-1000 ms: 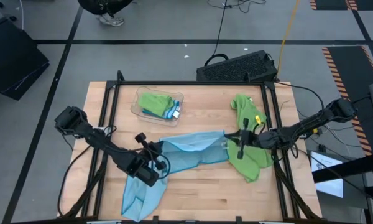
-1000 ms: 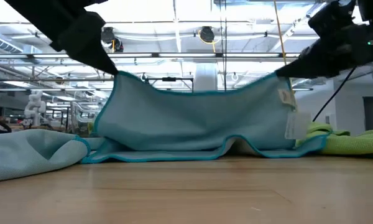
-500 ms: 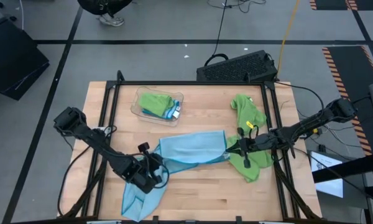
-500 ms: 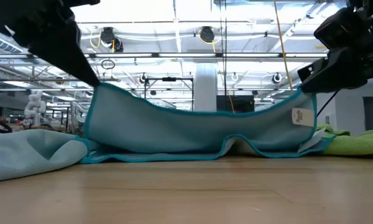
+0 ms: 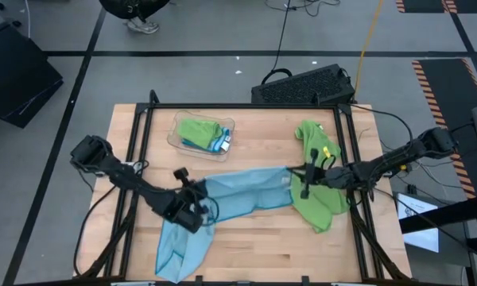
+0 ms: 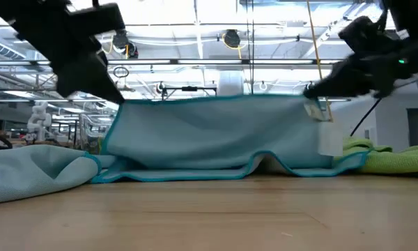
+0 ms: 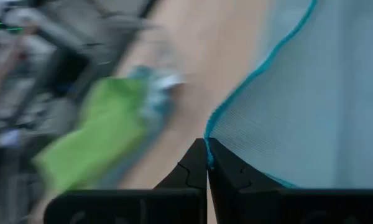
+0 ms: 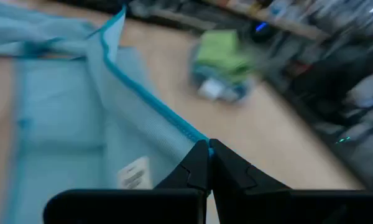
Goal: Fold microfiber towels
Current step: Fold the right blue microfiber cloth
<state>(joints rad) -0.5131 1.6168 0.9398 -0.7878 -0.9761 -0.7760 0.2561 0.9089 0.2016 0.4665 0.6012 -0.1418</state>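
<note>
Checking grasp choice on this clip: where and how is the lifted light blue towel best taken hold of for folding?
By its two top corners, as now: the left gripper and right gripper each pinch a teal-hemmed corner of the light blue towel, jaws shut. The hem gives a firm edge, and coming in from opposite sides holds the top edge taut while the rest drapes to the table.

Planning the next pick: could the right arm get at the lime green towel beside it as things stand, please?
Probably not yet: the right gripper is shut on the blue towel. The green towel lies just below it, uncovered.
</note>
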